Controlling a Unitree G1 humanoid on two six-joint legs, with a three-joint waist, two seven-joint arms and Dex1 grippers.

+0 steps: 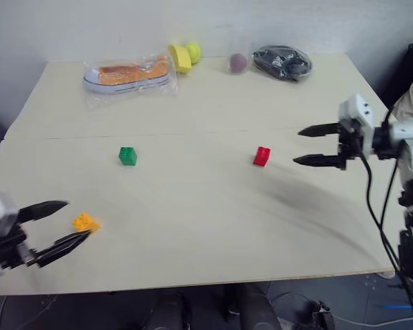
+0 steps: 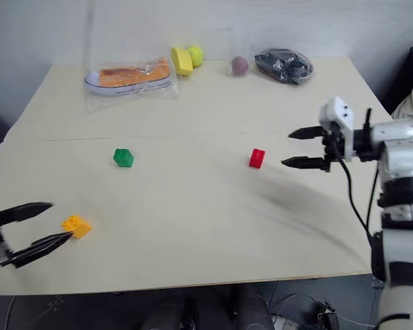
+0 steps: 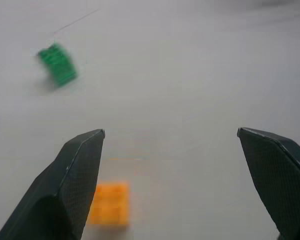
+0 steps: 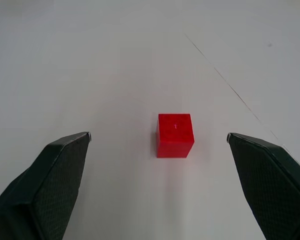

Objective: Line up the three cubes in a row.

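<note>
Broadly, a pale wooden table takes up most of the head views, with a thin seam crossing it from side to side a little above the middle of the frame. Along its far edge, at the upper left, a clear bag holds an orange shoe; just right of it lie a yellow-green ball and a yellow cup-shaped piece, then a small dark reddish ball, and further right a black bundle in clear wrap. The right gripper reaches in from the right edge at mid-height, its two black fingers spread wide with nothing between them, pointing toward the red cube, which sits on the table just right of centre and a short way off the fingertips. In the right wrist view that red cube lies between the lines of the two fingers, apart from both. The left gripper comes in at the lower left corner, its fingers likewise parted and empty; the orange-yellow cube rests on the table just beside the tip of the lower finger, though whether the two touch cannot be told. In the left wrist view the orange-yellow cube shows close against the inner side of one finger. The green cube sits left of centre, level with the red one and well apart from it, and well above the orange-yellow one in the frame.
</note>
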